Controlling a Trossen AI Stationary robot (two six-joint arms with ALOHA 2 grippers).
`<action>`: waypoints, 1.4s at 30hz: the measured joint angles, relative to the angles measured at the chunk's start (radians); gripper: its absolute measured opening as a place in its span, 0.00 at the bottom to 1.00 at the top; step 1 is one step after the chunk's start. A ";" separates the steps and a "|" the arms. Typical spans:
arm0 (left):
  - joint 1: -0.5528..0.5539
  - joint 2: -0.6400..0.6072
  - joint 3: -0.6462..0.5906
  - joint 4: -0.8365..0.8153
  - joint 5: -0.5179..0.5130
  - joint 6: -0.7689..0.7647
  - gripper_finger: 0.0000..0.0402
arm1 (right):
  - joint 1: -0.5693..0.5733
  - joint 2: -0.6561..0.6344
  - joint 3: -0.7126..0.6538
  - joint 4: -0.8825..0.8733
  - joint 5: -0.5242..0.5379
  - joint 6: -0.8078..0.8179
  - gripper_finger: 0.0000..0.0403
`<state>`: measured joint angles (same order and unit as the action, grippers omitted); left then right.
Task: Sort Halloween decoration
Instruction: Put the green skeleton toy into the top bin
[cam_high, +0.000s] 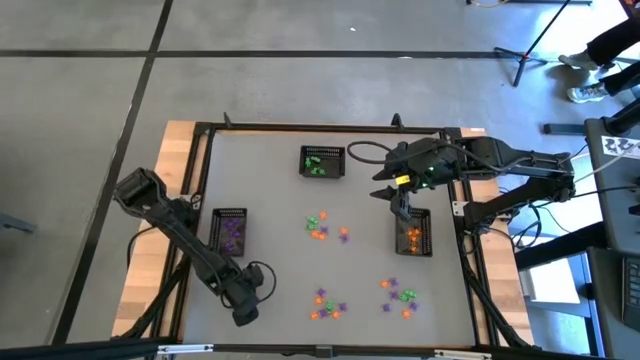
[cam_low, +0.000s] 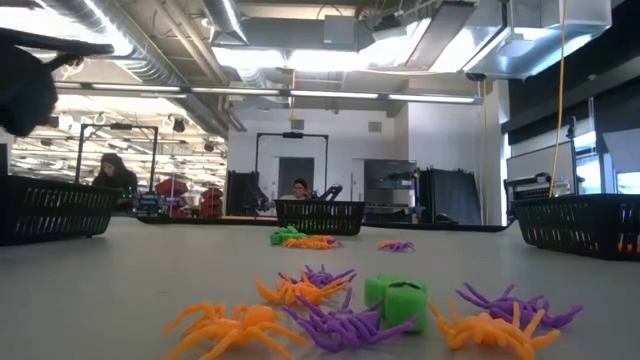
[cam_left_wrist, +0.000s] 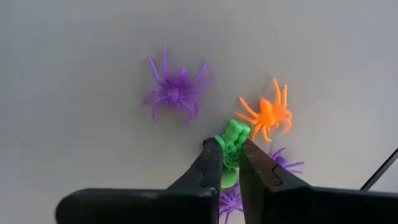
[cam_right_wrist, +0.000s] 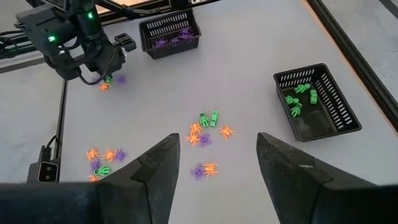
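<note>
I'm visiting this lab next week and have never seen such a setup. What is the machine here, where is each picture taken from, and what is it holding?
It is a robot with two dark arms working at a grey table. One picture looks straight down from above. One looks level across the tabletop. The other two come from a small camera on each arm's wrist.

Scattered on the table are little plastic spiders and figures in purple, green and orange. Three black mesh baskets collect them by colour: the purple basket, the green basket and the orange basket.

The left gripper is pinched shut on a green figure, close to a purple spider and an orange spider. The right gripper is open and empty, raised near the orange basket.
</note>
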<state>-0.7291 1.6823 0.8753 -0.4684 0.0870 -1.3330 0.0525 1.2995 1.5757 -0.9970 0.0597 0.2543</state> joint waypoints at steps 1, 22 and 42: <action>0.010 -0.013 0.005 -0.006 -0.011 0.005 0.03 | 0.000 0.000 0.000 -0.001 0.000 0.000 0.52; 0.761 -0.344 0.243 0.458 -0.342 0.872 0.03 | 0.000 0.000 0.000 0.027 0.020 -0.014 0.52; 1.253 0.017 0.243 0.503 0.097 0.680 0.29 | 0.000 0.000 0.000 -0.136 0.053 0.045 0.52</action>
<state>0.5236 1.6993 1.1183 0.0350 0.1841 -0.6533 0.0521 1.2995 1.5757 -1.1334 0.1127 0.2989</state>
